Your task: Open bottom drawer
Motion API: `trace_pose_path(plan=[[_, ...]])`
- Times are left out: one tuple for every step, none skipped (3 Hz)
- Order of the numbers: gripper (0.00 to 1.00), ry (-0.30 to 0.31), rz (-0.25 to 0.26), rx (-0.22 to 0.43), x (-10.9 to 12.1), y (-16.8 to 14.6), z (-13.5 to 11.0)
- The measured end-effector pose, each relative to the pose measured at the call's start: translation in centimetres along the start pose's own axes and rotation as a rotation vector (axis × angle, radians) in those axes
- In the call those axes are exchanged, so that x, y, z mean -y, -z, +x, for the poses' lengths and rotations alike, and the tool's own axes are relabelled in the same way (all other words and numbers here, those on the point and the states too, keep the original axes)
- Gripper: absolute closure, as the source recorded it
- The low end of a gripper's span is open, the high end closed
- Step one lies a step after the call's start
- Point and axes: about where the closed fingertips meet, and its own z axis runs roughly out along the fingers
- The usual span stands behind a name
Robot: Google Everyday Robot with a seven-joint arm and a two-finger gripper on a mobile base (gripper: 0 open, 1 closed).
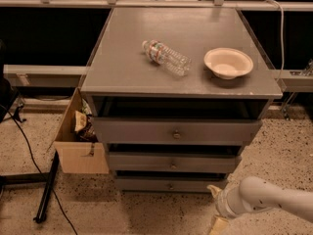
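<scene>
The bottom drawer (pixel 146 183) is the slimmest grey front, lowest of three on the grey cabinet (pixel 122 72), with a small round knob (pixel 170 185) at its centre. It stands slightly out, like the two above it. My gripper (pixel 215 208) is low at the right, on a white arm, in front of and below the drawer's right end. Its two tan fingers (pixel 213 190) are spread apart, one up near the drawer's right corner, one down at the picture's bottom edge. It holds nothing and is right of the knob.
A plastic water bottle (pixel 166 58) lies on the cabinet top beside a white bowl (pixel 228 62). An open cardboard box (pixel 78 141) with wrappers stands against the cabinet's left side. A black stand leg and cable (pixel 46 190) lie on the speckled floor at left.
</scene>
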Motion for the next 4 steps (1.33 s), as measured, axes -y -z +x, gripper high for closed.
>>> trace_pose_path(plan=[[0.00,0.000,0.000,0.000,0.0,0.0,0.0],[0.00,0.029,0.017,-0.003,0.2,-0.7,0.6],[0.00,0.079,0.046,0.006,1.1,-3.2,2.0],[0.00,0.089,0.065,0.024,2.0,-5.2,3.1]])
